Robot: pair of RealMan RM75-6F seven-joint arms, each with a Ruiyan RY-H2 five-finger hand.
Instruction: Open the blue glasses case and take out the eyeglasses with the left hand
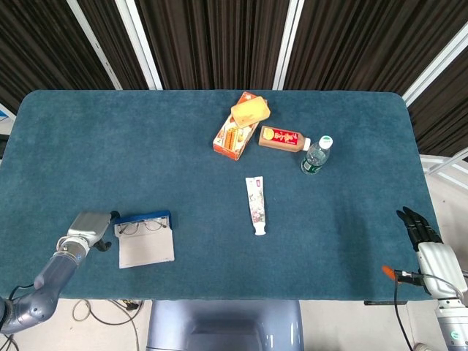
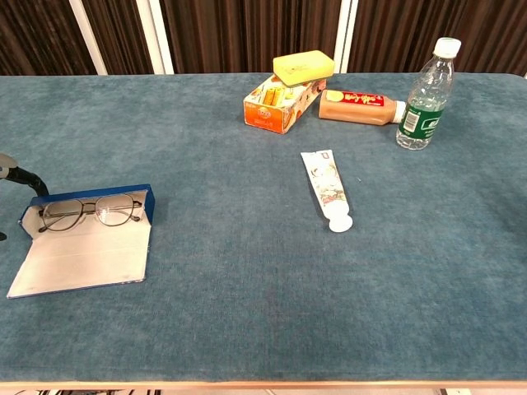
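The blue glasses case lies open near the table's front left, its pale lid flat toward the front edge. The eyeglasses rest in its blue tray, lenses side by side. My left hand sits at the case's left end, thumb at the tray's back corner and fingers by the lid, only touching that end. In the chest view only a dark fingertip of it shows at the left edge. My right hand hangs off the table's right edge, fingers straight, holding nothing.
A toothpaste tube lies mid-table. At the back stand an orange box with a yellow sponge on it, a lying brown bottle and an upright water bottle.
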